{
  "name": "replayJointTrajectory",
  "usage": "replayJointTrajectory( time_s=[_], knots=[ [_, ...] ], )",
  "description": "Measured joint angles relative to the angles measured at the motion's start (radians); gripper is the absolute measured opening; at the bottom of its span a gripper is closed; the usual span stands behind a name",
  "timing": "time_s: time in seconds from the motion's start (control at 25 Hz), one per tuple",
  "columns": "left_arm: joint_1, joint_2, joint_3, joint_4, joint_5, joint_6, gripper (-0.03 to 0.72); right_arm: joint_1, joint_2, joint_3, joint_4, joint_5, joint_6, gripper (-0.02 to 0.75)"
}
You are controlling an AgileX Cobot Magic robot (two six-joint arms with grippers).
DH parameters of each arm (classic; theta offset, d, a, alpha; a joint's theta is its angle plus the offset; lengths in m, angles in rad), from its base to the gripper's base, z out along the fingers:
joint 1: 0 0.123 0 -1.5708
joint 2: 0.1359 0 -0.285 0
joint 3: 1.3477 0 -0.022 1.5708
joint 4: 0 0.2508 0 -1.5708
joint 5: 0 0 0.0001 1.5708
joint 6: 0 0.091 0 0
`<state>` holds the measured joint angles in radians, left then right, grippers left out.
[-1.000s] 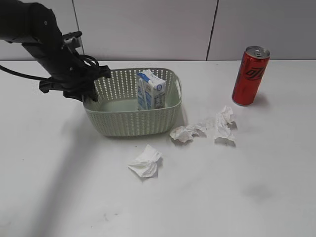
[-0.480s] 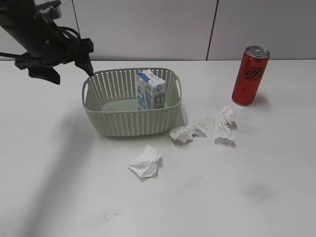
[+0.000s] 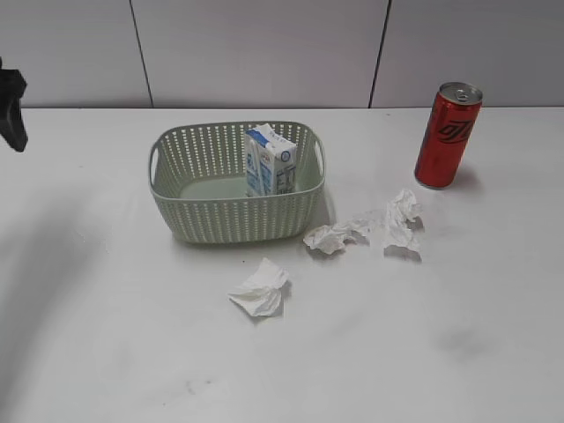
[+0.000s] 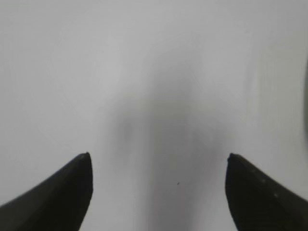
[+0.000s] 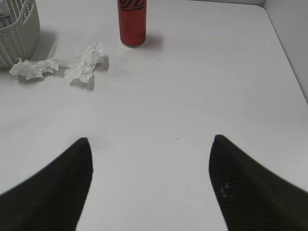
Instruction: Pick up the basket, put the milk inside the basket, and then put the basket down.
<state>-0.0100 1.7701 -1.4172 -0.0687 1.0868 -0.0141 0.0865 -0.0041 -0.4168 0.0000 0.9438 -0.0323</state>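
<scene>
The pale green basket stands on the white table, left of centre in the exterior view. The milk carton, white with blue printing, stands upright inside it. A corner of the basket shows at the top left of the right wrist view. My left gripper is open and empty over bare table; only a dark tip of it shows at the far left edge of the exterior view. My right gripper is open and empty above bare table, well to the right of the basket.
A red soda can stands at the back right and also shows in the right wrist view. Crumpled tissues lie right of the basket and in front of it. The table's right edge shows in the right wrist view.
My left arm has let go of the basket's left end and drawn away up and to the left, almost out of the exterior view. The basket and milk have stayed put.
</scene>
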Motion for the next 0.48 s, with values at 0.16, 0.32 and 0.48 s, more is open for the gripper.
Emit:
replayJointTrajectory(
  time_s=[0.16,0.32,0.48],
  knots=[
    [0.015,-0.034,0.019,0.022,0.073,0.014,0.634,0.000,0.000,0.000,0.000,0.000,0.000,0.592],
    [-0.006,-0.151,0.114,0.021,0.043,0.014,0.624,0.000,0.000,0.001,0.000,0.000,0.025,0.592],
    [-0.024,-0.326,0.259,-0.005,-0.011,0.014,0.620,0.000,0.000,0.002,-0.006,0.000,0.059,0.592]
  ],
)
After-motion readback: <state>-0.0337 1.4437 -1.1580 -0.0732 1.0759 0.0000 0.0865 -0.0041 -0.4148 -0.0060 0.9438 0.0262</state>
